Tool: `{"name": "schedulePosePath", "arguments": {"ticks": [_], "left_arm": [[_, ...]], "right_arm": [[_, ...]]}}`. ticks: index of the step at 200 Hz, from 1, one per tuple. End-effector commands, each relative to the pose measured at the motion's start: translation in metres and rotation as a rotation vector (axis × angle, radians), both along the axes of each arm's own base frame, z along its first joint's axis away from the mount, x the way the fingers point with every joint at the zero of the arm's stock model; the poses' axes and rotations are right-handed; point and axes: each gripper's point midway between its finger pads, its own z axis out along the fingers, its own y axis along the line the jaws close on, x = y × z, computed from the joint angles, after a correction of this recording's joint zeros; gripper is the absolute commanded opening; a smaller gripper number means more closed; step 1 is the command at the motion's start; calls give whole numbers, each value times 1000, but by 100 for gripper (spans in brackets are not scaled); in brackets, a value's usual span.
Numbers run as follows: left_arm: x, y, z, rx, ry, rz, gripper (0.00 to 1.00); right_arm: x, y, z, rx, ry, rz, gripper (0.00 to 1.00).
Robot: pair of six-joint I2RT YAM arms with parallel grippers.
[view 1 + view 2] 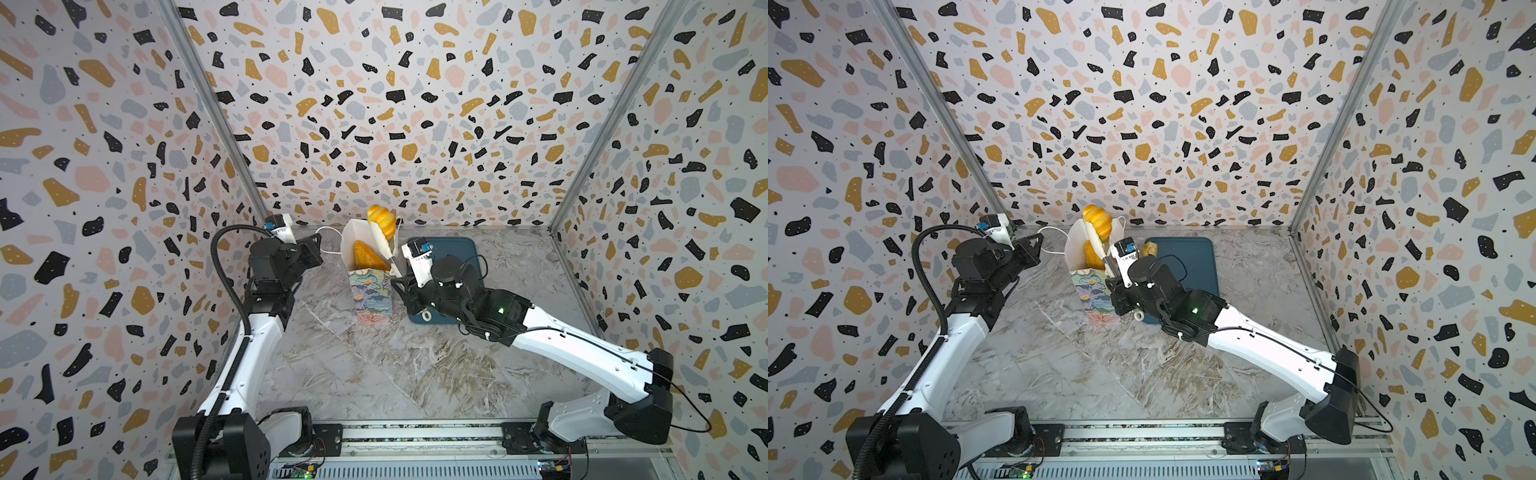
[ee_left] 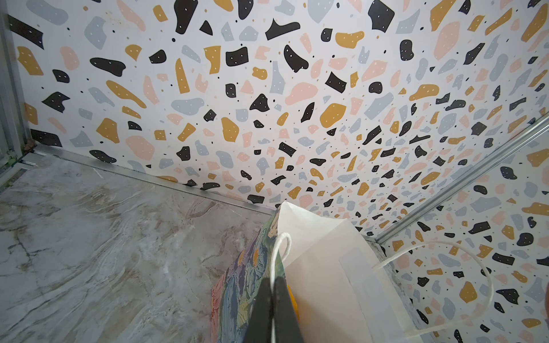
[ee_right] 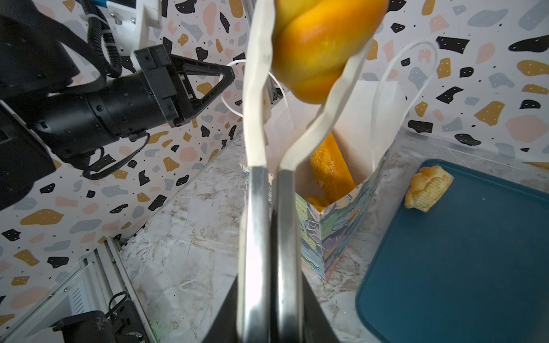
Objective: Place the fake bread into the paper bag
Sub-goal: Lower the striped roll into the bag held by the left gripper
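Your tabletop [image 1: 374, 374] is grey-and-tan marbled stone, bare over its whole near half. Look toward the back wall, about the middle, and you'll find the flower-printed paper bag [image 1: 371, 299] standing upright on it. A flat dark-blue tray [image 1: 1192, 266] lies just beside the bag on its right; the right wrist view shows a thin strip of marble between them.

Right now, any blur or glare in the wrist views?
Right wrist view: glare whites out the steel tongs with white tips; the ridged golden-orange toy roll they hold is soft, too near the lens. Left wrist view: the black left pincer is blurred; the terrazzo-print wall is sharp.
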Motion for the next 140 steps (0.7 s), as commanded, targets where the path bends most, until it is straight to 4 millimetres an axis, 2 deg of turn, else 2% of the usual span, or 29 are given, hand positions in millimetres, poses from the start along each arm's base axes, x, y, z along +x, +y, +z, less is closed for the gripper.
{"name": "schedulePosePath", "arguments": {"ticks": [1,53,140], "left_arm": [[1,-4,8,-1,-42,-16,0],[0,-3,9,7,-45,-11,0],[1,-3,7,9,-39,-9,0]], "right_arm": [[0,6,28,28,-58,3,19],[5,18,9,-52,-26,7,20],[18,15,-13,-174,-10,-56,25]]}}
